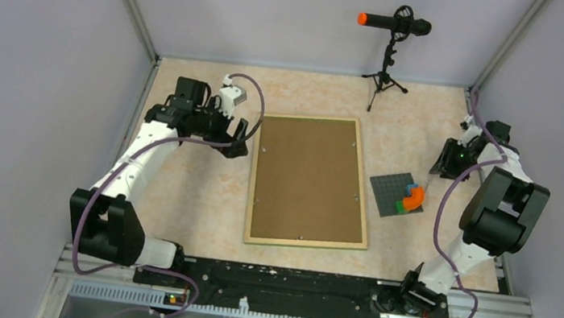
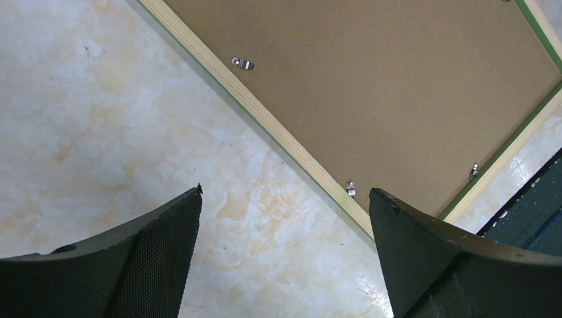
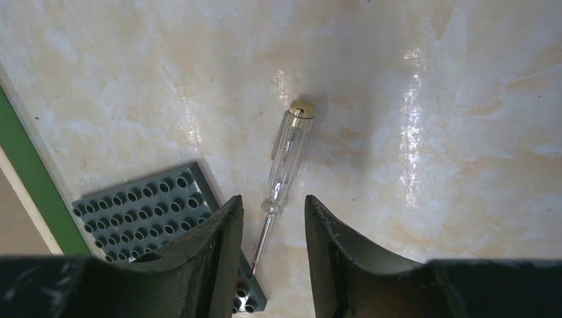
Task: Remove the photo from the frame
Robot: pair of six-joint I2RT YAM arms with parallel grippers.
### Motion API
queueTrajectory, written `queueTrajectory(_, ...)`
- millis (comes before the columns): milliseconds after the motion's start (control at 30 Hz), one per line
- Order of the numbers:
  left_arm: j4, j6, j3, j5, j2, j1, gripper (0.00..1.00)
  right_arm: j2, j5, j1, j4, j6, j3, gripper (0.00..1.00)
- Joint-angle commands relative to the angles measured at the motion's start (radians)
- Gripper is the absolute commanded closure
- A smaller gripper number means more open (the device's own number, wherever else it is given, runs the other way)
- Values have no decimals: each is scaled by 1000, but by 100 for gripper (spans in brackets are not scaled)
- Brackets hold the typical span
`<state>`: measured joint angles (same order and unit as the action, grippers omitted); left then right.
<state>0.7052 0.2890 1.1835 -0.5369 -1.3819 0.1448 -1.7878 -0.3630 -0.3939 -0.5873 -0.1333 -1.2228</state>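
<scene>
The frame (image 1: 310, 180) lies face down in the middle of the table, brown fibreboard back up, with a light wood edge. The photo is hidden under the backing. In the left wrist view the frame (image 2: 397, 86) shows small metal clips (image 2: 243, 63) along its edge and a thin green border. My left gripper (image 1: 236, 139) hovers just beyond the frame's far left corner, open and empty (image 2: 285, 193). My right gripper (image 1: 447, 159) is at the right of the table, closing (image 3: 272, 199), its jaws either side of a clear-handled screwdriver (image 3: 286, 156) lying on the table.
A small grey baseplate (image 1: 388, 195) with orange and green bricks (image 1: 413, 196) lies right of the frame; it also shows in the right wrist view (image 3: 142, 209). A microphone on a tripod (image 1: 389, 52) stands at the back. Grey walls enclose the table.
</scene>
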Motion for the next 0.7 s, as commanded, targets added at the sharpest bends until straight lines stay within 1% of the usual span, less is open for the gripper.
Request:
queueTrajectory(0, -46, -14, -11, -26, 57, 2, 1, -5, 56, 40, 54, 25, 17, 61)
queueTrajectory(200, -56, -16, -29, -26, 73, 4, 1, -34, 119, 72, 87, 19, 63, 63)
queueTrajectory(400, -60, -18, -25, -24, 98, 3, 1, -62, 170, 72, 106, 1, 99, 68)
queueTrajectory(533, -61, -21, -27, -20, 105, 2, 1, -67, 182, 72, 110, -12, 117, 82)
queueTrajectory(667, -67, -20, -25, -15, 107, 3, 1, -37, 175, 66, 63, -32, 68, 98)
